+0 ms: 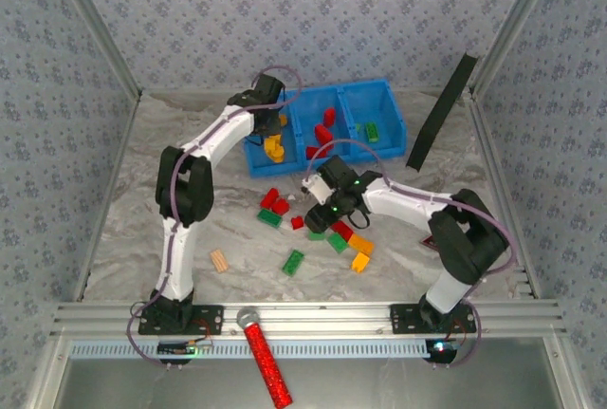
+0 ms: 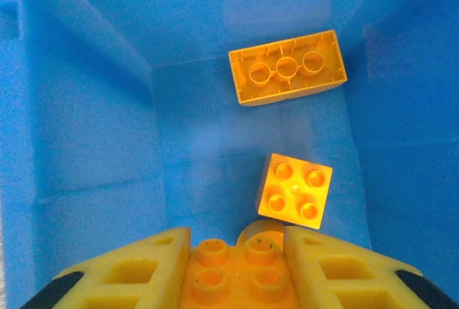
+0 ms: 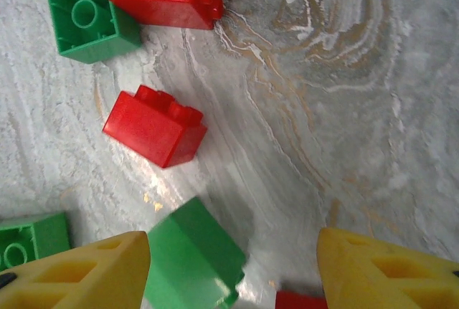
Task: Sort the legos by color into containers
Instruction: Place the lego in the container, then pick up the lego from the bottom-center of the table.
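The blue tray (image 1: 394, 105) stands at the back of the table. My left gripper (image 1: 270, 126) hangs over its left compartment (image 2: 86, 144), shut on a yellow-orange brick (image 2: 233, 280). Below it lie an upturned yellow brick (image 2: 287, 67), a square yellow brick (image 2: 295, 191) and a partly hidden round yellow piece (image 2: 252, 231). The middle compartment holds red bricks (image 1: 325, 129), the right one a green brick (image 1: 373, 131). My right gripper (image 3: 233, 241) is open, low over the loose pile (image 1: 322, 219). A blurred green brick (image 3: 193, 262) lies against its left finger, unclamped. Red bricks (image 3: 154, 126) and green bricks (image 3: 86, 11) lie beyond.
More loose bricks lie mid-table: a green one (image 1: 293, 262), an orange one (image 1: 360, 262), a red one (image 1: 275, 200). A tan ridged block (image 1: 219, 260) sits front left. A red glittery stick (image 1: 266, 362) rests on the front rail. A black strip (image 1: 442, 110) leans back right.
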### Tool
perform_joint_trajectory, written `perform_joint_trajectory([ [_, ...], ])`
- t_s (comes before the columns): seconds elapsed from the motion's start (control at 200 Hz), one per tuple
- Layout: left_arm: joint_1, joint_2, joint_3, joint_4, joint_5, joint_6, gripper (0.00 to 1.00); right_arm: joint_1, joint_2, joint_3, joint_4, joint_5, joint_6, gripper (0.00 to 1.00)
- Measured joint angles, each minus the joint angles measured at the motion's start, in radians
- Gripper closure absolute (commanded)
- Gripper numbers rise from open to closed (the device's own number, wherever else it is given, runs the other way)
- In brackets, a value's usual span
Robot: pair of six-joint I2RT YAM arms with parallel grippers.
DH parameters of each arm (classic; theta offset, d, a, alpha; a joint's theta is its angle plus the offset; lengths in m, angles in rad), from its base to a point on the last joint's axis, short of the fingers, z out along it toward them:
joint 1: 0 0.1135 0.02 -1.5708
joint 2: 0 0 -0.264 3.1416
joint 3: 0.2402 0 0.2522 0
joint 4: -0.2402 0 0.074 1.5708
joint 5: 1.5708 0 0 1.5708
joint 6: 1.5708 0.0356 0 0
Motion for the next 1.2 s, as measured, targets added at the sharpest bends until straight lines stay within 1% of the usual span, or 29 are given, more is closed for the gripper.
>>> perform_joint_trajectory([
  [0.11,0.0,0.03,0.029,0.001,0.017,0.0,0.65,0.019,0.04,0.011,-0.006,0.011,-0.021,0.35],
  [0.255,-0.001,0.052,0.043,0.0,0.04,0.0,0.65,0.036,0.05,0.026,-0.005,0.019,-0.057,0.35],
  [0.5,-0.001,0.064,0.047,0.001,0.065,0.001,0.58,0.041,0.053,0.04,-0.036,0.015,-0.108,0.32],
  [0.795,-0.001,0.069,0.047,0.005,0.084,0.002,0.54,0.064,0.055,0.046,-0.087,-0.01,-0.148,0.31],
  [0.85,-0.001,0.069,0.047,0.005,0.084,0.002,0.53,0.066,0.052,0.046,-0.095,-0.011,-0.151,0.29],
  [0.995,-0.001,0.069,0.047,0.005,0.091,0.001,0.51,0.074,0.011,0.017,-0.099,-0.005,-0.163,0.2],
  [1.199,-0.001,0.069,0.045,0.029,0.1,0.001,0.5,0.088,-0.107,-0.023,-0.094,-0.003,-0.2,0.19],
])
